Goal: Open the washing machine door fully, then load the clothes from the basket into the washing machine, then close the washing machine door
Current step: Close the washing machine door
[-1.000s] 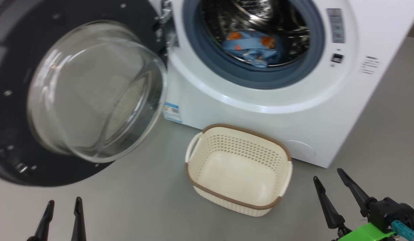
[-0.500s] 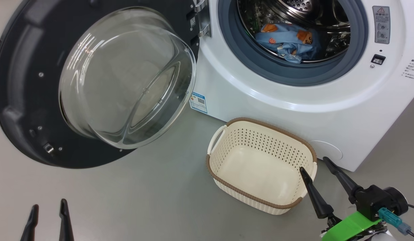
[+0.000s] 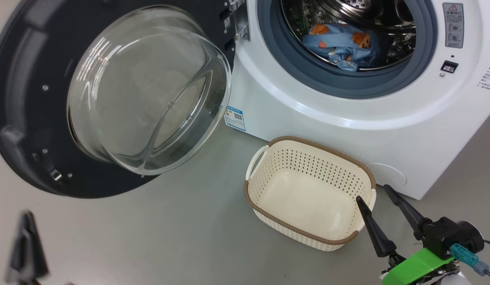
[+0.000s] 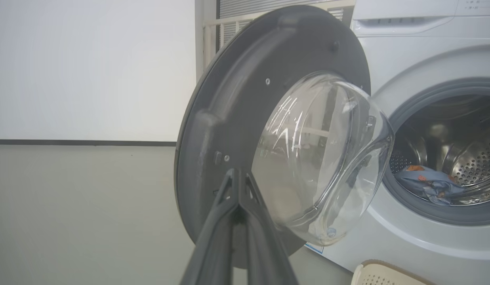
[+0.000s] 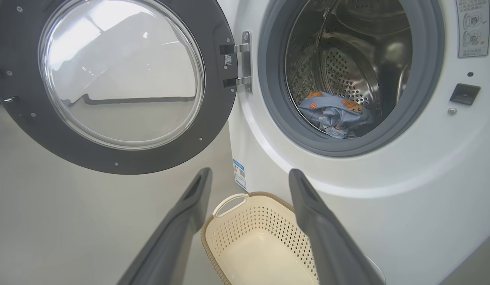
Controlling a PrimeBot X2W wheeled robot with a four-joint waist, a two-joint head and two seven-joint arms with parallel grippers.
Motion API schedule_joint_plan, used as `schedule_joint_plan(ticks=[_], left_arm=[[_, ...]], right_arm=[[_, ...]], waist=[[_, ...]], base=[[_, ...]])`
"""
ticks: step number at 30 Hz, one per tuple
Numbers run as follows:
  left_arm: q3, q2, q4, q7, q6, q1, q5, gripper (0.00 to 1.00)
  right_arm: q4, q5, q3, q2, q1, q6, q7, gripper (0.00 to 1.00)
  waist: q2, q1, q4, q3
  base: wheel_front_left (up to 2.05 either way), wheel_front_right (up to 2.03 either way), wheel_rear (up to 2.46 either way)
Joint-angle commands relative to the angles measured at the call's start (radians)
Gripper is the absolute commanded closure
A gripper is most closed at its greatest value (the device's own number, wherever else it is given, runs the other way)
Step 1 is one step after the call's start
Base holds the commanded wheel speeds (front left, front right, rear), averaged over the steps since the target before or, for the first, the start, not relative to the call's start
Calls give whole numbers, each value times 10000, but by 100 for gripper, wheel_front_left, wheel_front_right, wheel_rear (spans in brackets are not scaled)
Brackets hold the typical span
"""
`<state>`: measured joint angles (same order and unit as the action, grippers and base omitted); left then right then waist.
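Grey floor: basket bare by the washing machine, clothes in drum, door wide; left pincer pinched shut, right pincer spread; narrow tips could skid off the glossy door on closing.

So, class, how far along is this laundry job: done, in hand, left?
Done: the washing machine door stands wide open, the clothes lie inside the washing machine, the basket is empty. In hand: nothing; the left hand is shut, the right hand open, both empty. Left: closing the door.
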<state>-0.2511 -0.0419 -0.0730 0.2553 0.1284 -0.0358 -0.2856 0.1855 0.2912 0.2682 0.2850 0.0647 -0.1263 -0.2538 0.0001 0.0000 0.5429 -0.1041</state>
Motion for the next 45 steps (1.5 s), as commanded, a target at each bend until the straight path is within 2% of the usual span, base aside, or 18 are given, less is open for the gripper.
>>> schedule_joint_plan(ticks=[1, 5, 9, 14, 20, 23, 28, 30, 34, 41, 45], left_arm=[[-386, -532, 522, 65, 23, 695, -237, 100], [-530, -1620, 850, 65, 23, 1622, -1094, 100], [-697, -2771, 509, 65, 23, 2847, -2934, 100], [-667, -4316, -971, -411, 23, 4607, -5166, 100], [-700, -5482, -3252, -1964, 23, 6512, -7582, 100], [-738, -5740, -4388, -3050, 23, 7333, -8563, 100], [-437, -6227, -6250, -4669, 23, 8388, -9220, 100], [-413, -6271, -6592, -4960, 23, 8576, -9366, 100], [-194, -6486, -7772, -6210, 23, 9135, -9740, 100], [189, -6475, -8620, -8095, 23, 9592, -10294, 100], [328, -6475, -8764, -8744, 23, 9608, -10491, 100]], right_arm=[[-246, -32, 107, 109, 148, -44, -80, 0], [-295, -58, 59, 111, 104, -44, -80, 0], [-351, -94, -5, 113, 97, -44, -80, 0], [-405, -146, -49, 100, 109, -44, -80, 0], [-454, -172, 19, 227, 194, -44, -80, 0], [-448, -180, 84, 321, 276, -44, -80, 0], [-435, -194, 168, 480, 405, -44, -80, 0], [-439, -194, 184, 514, 429, -44, -80, 0], [-443, -185, 253, 670, 548, -44, -80, 0], [-451, -177, 330, 877, 663, -44, -80, 0], [-435, -158, 356, 933, 726, -44, -80, 0]], waist=[[-1, 0, -4, -37], [-1, 0, -7, -143], [-1, 0, -12, -311], [-1, 0, -20, -493], [-1, 0, -103, -815], [-1, 0, -115, -996], [-1, 0, -78, -1319], [-1, 0, -77, -1388], [-1, 0, -89, -1657], [-1, 0, -102, -1967], [-1, 0, -123, -2034]], base=[[0, 0, 0], [0, 0, 0], [0, 0, 0], [0, 0, 0], [0, 0, 0], [0, 0, 0], [0, 0, 0], [0, 0, 0], [0, 0, 0], [0, 0, 0], [0, 0, 0]])
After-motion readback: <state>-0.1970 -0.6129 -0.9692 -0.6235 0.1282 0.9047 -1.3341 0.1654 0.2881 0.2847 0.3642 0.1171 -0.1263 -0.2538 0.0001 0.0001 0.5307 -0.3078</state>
